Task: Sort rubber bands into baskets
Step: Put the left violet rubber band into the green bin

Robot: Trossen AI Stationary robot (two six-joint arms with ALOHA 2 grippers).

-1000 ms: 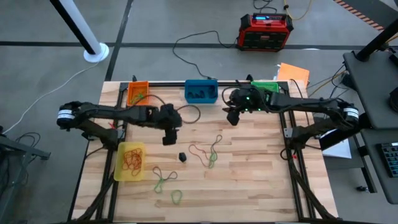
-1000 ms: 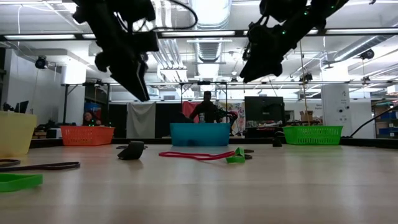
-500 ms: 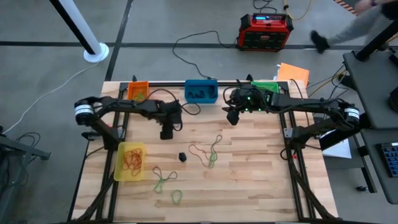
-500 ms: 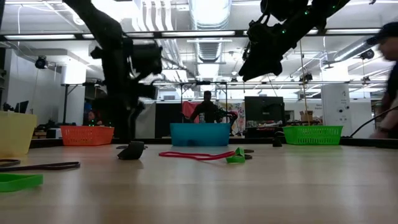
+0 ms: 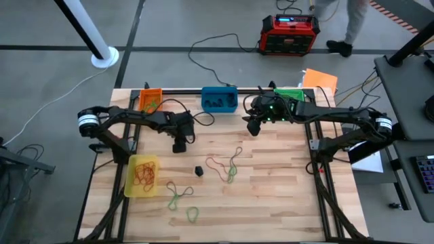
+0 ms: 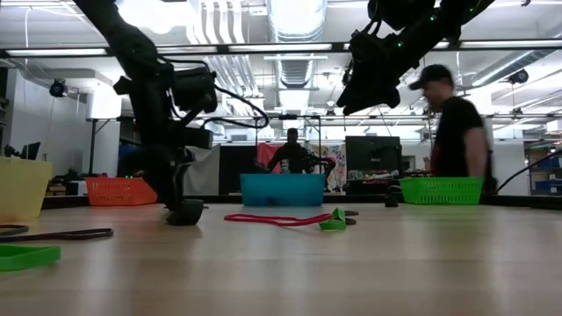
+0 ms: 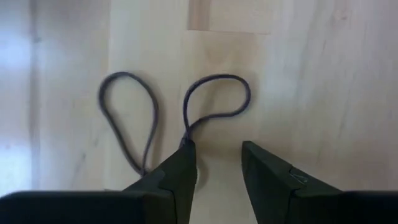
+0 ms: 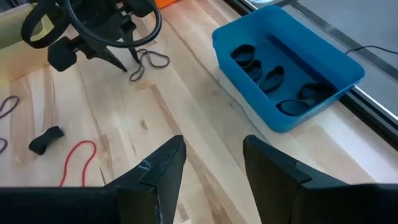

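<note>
While the left gripper (image 7: 214, 163) stands apart, tips beside a thin dark rubber band (image 7: 214, 102) on the wooden table (image 5: 285, 190), the right gripper (image 5: 253, 127) hovers open, upper centre.

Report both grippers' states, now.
Left gripper: down at the table, jaws parted, one tip touching a dark rubber band; no grip visible.
Right gripper: open, empty, raised near the blue basket.
</note>
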